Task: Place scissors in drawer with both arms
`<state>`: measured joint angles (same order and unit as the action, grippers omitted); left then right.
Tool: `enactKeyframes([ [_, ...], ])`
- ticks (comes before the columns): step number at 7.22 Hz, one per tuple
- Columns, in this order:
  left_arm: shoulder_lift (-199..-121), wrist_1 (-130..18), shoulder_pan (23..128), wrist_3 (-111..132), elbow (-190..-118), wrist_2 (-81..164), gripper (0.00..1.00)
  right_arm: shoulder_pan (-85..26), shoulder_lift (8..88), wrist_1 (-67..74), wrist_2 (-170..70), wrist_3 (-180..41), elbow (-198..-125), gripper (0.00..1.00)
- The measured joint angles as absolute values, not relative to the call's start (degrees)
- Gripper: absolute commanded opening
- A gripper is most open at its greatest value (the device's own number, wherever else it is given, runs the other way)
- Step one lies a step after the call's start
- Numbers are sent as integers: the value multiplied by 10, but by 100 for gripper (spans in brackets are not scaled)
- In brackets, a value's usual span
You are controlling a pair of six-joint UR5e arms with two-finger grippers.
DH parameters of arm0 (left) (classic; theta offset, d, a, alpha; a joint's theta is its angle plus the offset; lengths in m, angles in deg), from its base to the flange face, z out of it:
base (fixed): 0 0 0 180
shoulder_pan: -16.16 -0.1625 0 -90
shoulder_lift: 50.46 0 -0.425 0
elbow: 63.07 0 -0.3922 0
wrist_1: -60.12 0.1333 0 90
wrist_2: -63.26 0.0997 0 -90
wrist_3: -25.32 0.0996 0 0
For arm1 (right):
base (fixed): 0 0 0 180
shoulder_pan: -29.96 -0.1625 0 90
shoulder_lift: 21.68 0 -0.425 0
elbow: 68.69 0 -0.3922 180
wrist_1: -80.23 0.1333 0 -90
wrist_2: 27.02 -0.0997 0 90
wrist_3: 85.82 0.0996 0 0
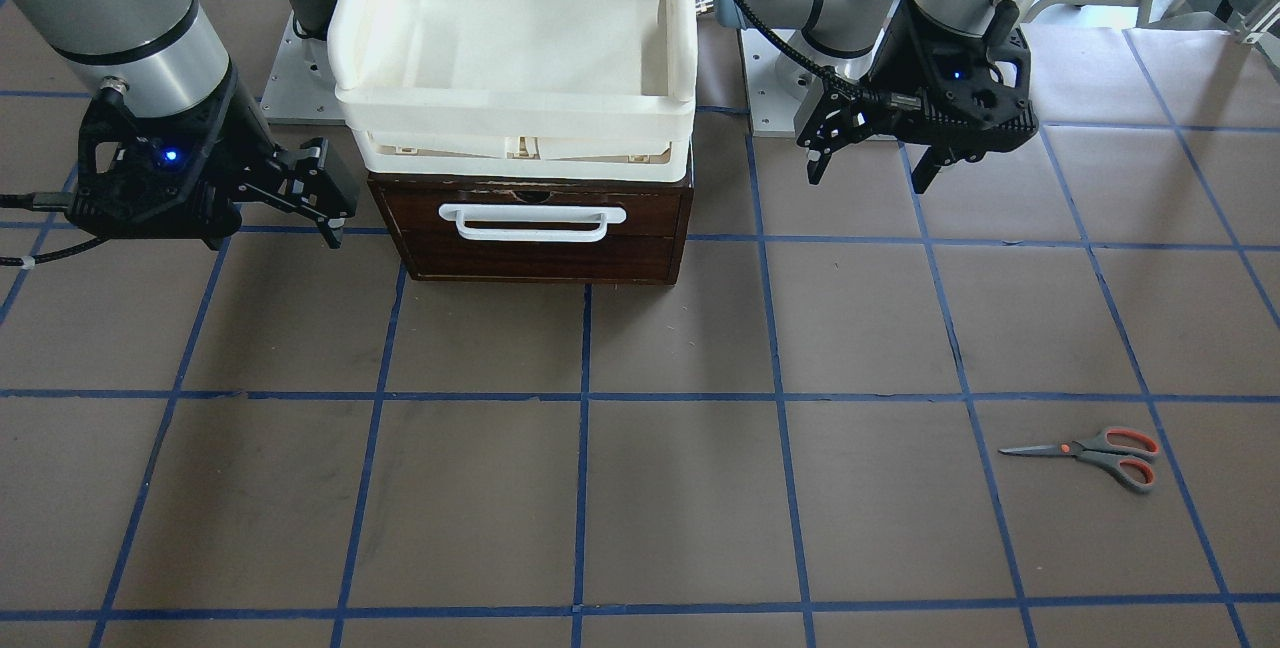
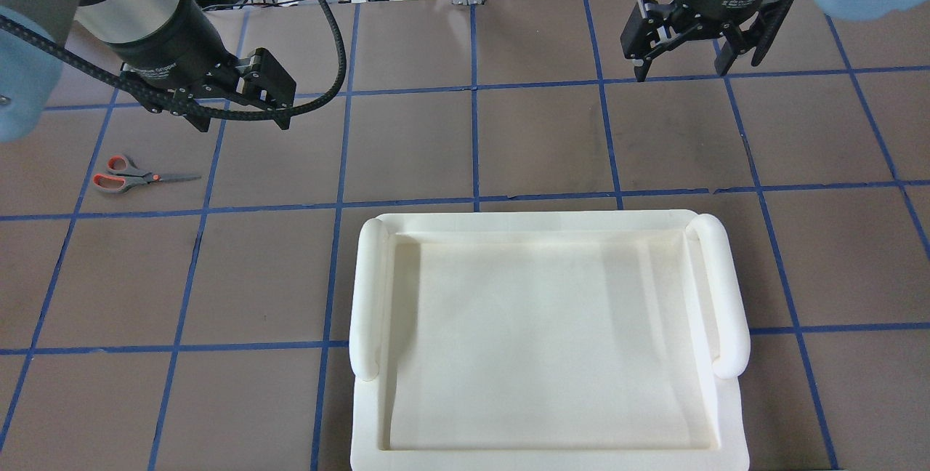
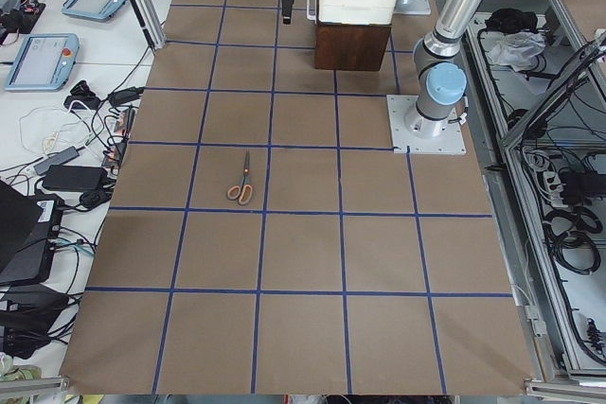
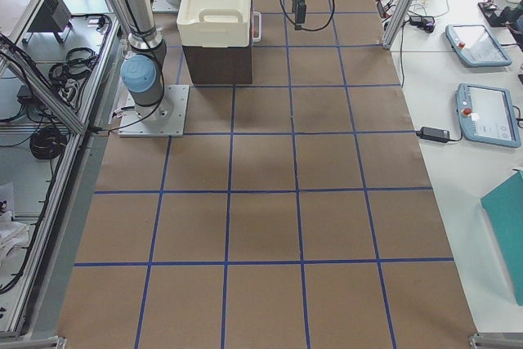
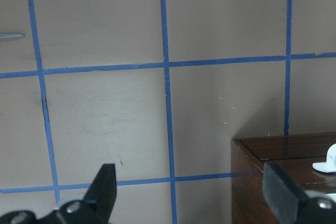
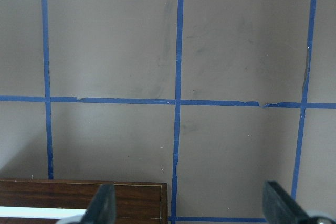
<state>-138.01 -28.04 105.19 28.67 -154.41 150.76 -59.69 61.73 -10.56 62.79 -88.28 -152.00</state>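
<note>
The scissors (image 1: 1100, 453) lie flat on the brown table, on my left side, blades shut; they also show in the overhead view (image 2: 131, 176) and the exterior left view (image 3: 242, 182). The dark brown drawer (image 1: 530, 228) with its white bar handle (image 1: 532, 221) is shut. My left gripper (image 1: 870, 173) hovers open and empty beside the drawer box, well short of the scissors; its wrist view shows only a blade tip (image 5: 10, 36). My right gripper (image 1: 325, 203) hovers open and empty at the box's other side; it also shows in the overhead view (image 2: 683, 67).
Cream-white plastic tray bins (image 1: 515, 38) are stacked on top of the drawer box and hide it in the overhead view (image 2: 545, 340). Blue tape lines grid the table. Arm base plates (image 1: 300, 78) sit behind the box.
</note>
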Motion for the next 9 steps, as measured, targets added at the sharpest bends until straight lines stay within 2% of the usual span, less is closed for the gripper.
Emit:
enactKeyframes([
  [3, -1380, -281, 1050, 324, -1552, 1510, 100, -595, 617, -109, 624, -884, -1521, 100],
  [5, -1385, -280, 1028, 450, -1562, 1552, 100, -596, 616, -106, 626, -877, -1525, 100],
  [9, -1428, -261, 888, 791, -1582, 1580, 100, -595, 613, -126, 635, -781, -1543, 100],
])
